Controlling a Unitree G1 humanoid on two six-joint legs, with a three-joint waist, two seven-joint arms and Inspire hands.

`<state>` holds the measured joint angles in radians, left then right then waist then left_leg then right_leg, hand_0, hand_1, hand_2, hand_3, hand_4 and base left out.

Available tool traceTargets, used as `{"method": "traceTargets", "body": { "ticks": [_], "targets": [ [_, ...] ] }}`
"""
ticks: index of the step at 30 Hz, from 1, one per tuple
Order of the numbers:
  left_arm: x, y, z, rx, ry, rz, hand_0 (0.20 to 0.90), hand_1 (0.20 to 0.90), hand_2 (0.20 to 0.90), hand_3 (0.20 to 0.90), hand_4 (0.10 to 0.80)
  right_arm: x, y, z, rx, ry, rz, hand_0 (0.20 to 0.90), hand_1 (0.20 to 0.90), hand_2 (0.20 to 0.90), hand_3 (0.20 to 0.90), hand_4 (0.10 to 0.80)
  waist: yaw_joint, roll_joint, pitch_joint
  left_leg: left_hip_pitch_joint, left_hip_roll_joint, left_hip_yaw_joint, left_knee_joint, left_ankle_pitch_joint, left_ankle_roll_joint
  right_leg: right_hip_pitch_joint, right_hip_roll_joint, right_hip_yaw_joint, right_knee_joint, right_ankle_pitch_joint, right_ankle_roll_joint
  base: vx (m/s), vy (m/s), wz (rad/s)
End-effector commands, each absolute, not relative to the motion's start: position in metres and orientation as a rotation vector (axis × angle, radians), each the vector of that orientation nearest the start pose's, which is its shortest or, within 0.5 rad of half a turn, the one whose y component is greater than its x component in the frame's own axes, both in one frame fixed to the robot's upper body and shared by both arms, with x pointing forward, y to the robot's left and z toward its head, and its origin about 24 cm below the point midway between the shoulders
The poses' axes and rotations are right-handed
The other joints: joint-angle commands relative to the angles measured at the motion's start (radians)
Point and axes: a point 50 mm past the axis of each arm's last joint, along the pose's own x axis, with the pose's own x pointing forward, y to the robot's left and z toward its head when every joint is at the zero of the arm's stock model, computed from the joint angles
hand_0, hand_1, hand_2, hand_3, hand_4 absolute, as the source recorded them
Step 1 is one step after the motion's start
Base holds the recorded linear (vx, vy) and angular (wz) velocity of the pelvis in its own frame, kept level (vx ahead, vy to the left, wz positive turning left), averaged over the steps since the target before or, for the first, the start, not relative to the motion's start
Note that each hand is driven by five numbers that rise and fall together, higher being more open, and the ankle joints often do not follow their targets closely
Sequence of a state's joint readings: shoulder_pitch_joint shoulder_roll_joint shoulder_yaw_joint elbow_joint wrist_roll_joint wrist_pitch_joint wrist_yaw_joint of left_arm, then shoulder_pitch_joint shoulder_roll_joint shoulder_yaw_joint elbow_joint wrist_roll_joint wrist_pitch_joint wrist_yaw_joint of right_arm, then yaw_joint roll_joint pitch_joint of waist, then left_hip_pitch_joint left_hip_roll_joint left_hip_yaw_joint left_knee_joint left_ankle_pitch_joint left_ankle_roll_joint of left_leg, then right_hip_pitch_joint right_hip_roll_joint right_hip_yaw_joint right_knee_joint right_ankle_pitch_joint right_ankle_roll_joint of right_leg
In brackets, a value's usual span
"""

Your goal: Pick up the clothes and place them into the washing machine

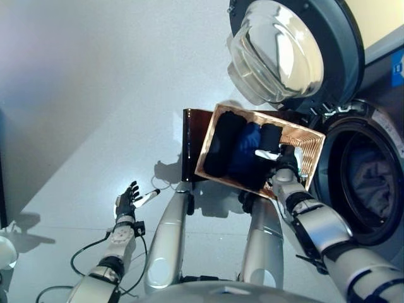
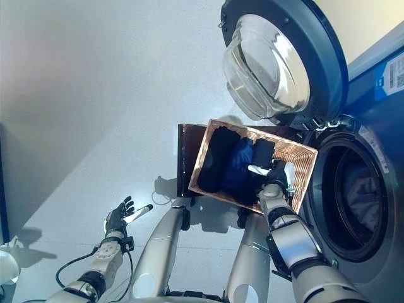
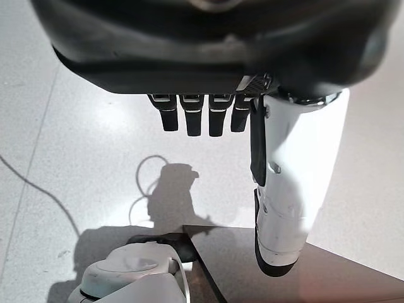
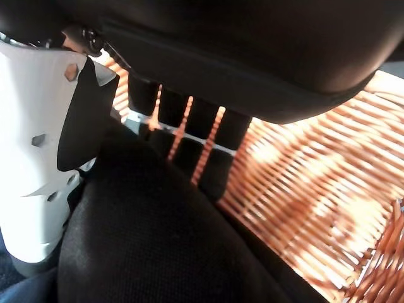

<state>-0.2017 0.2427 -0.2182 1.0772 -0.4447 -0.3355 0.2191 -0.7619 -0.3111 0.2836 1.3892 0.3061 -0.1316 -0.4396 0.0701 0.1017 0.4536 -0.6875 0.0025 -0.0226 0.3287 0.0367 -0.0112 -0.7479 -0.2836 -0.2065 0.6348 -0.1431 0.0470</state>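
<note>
A woven orange basket [image 1: 310, 149] holds a black garment [image 1: 224, 142], a blue one [image 1: 246, 153] and a second black garment [image 1: 270, 135] side by side. My right hand [image 1: 287, 165] is inside the basket at that second black garment [image 4: 158, 246]. It is closing: the fingers [image 4: 208, 158] reach straight down between cloth and basket wall [image 4: 315, 189], and the white-covered thumb [image 4: 38, 158] stands on the cloth's other side. The washing machine's drum [image 1: 363, 183] gapes just right of the basket, with pale cloth [image 1: 374, 186] inside. My left hand [image 1: 126, 203] hangs open low at the left.
The basket rests tilted on a dark brown stand [image 1: 191, 142]. The washer's round glass door [image 1: 284, 50] is swung open above the basket. Grey floor [image 1: 95, 95] stretches to the left. A white object [image 1: 5, 251] sits at the far left edge.
</note>
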Motion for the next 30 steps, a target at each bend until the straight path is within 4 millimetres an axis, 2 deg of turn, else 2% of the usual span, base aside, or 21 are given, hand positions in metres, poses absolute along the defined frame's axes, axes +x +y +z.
{"method": "traceTargets", "body": {
  "ticks": [1,10,15,30],
  "targets": [
    [0.198,0.258,-0.094,0.100,0.536,0.426,0.900,0.900,0.900,0.900,0.800,0.345,-0.245,0.016,-0.334,0.370,-0.515,0.200,0.200,0.200,0.200,0.300,0.011,0.000,-0.015,0.016,-0.033,0.047,0.149,-0.142,0.007,0.081,-0.024,0.104,-0.218,0.188,0.056,0.020,-0.010,0.04],
    [0.190,0.261,-0.102,0.116,0.591,0.433,0.900,0.900,0.900,0.900,0.800,0.329,-0.254,-0.001,-0.289,0.402,-0.527,0.200,0.200,0.200,0.200,0.300,-0.002,-0.024,-0.037,0.096,-0.020,0.040,0.069,-0.119,-0.006,0.160,-0.020,0.088,-0.292,0.216,0.068,0.023,-0.011,0.00],
    [0.186,0.262,-0.105,0.113,0.615,0.440,0.900,0.900,0.900,0.900,0.800,0.318,-0.255,-0.013,-0.249,0.404,-0.515,0.200,0.200,0.200,0.200,0.300,-0.012,-0.053,-0.059,0.182,-0.011,0.039,-0.026,-0.088,-0.022,0.251,-0.019,0.063,-0.384,0.251,0.084,0.059,-0.035,-0.07],
    [0.174,0.265,-0.113,0.095,0.670,0.447,0.900,0.900,0.900,0.900,0.800,0.295,-0.263,-0.032,-0.155,0.435,-0.497,0.200,0.200,0.200,0.200,0.300,-0.027,-0.092,-0.107,0.342,0.012,0.033,-0.193,-0.021,-0.049,0.401,-0.008,0.024,-0.515,0.296,0.105,0.051,-0.028,-0.03]
  ]
}}
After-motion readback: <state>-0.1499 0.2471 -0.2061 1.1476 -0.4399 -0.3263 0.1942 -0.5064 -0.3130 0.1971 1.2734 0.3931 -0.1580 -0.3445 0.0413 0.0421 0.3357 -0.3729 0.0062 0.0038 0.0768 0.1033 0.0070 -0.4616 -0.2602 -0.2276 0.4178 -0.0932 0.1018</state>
